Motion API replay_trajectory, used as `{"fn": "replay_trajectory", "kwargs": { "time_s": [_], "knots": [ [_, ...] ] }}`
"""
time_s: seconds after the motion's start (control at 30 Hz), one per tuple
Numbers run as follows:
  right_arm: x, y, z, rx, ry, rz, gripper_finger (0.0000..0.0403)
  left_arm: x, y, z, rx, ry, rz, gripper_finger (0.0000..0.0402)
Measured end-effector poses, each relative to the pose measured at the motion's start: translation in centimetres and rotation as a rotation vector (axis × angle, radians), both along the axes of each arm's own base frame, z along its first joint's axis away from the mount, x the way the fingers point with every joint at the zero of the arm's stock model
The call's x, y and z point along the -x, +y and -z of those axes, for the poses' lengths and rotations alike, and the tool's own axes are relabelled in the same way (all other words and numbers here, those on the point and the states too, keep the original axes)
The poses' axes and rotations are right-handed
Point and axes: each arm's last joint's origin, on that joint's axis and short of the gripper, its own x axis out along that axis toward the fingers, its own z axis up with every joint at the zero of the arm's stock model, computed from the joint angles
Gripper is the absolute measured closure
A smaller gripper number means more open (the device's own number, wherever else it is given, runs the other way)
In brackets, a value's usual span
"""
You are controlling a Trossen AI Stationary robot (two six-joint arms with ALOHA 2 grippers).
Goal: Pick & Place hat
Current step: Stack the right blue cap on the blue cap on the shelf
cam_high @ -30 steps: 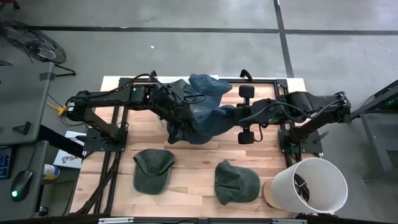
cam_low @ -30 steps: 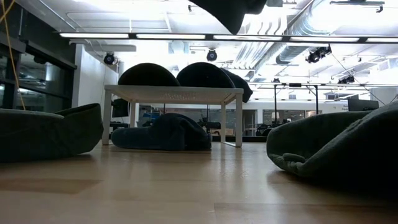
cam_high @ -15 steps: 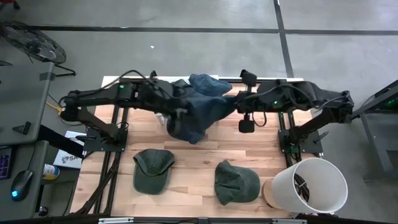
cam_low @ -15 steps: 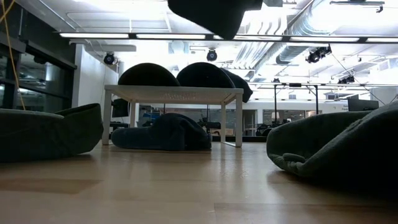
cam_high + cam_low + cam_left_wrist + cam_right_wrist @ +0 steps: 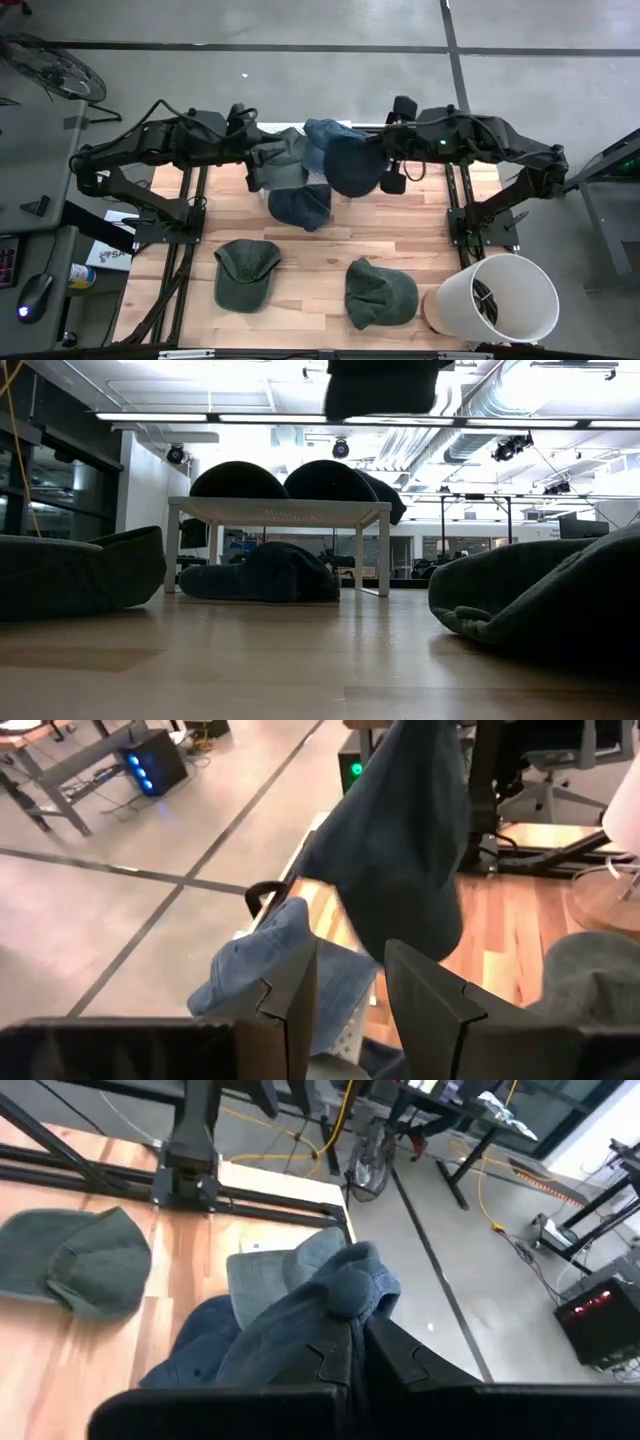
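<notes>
R gripper point(image 5: 352, 1342) now pinches the dark blue hat point(image 5: 352, 165) alone, lifted above the hat pile point(image 5: 298, 190); L gripper point(image 5: 350, 982), fingers spread, has let go beside it, so handoff looks done.

You have a wooden table point(image 5: 300, 255); on it lie two green caps point(image 5: 245, 272) point(image 5: 380, 292) near the front, well apart; a blue hat point(image 5: 298, 205) lies further back; a white bucket point(image 5: 500, 300) stands at the front right corner.
</notes>
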Motion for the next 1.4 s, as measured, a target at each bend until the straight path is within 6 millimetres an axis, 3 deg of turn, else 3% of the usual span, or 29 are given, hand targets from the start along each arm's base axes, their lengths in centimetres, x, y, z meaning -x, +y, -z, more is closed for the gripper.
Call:
{"fn": "replay_trajectory", "kwargs": {
  "time_s": [0.43, 1.07, 1.4],
  "knots": [
    [-2.9, -2.7, 0.7, -0.053, -0.050, -0.026, 0.0403, 0.9, 0.0, 0.2, 0.001, 0.040, -0.017, 0.0284],
    [-3.2, -6.5, 0.9, -0.077, -0.068, -0.052, 0.0402, 3.5, -0.2, -0.8, 0.045, -0.015, 0.046, 0.0284],
    [-5.1, -9.2, 2.4, -0.103, -0.051, -0.070, 0.0402, 4.0, -0.2, -0.7, 0.046, 0.004, 0.045, 0.0284]
  ]
}}
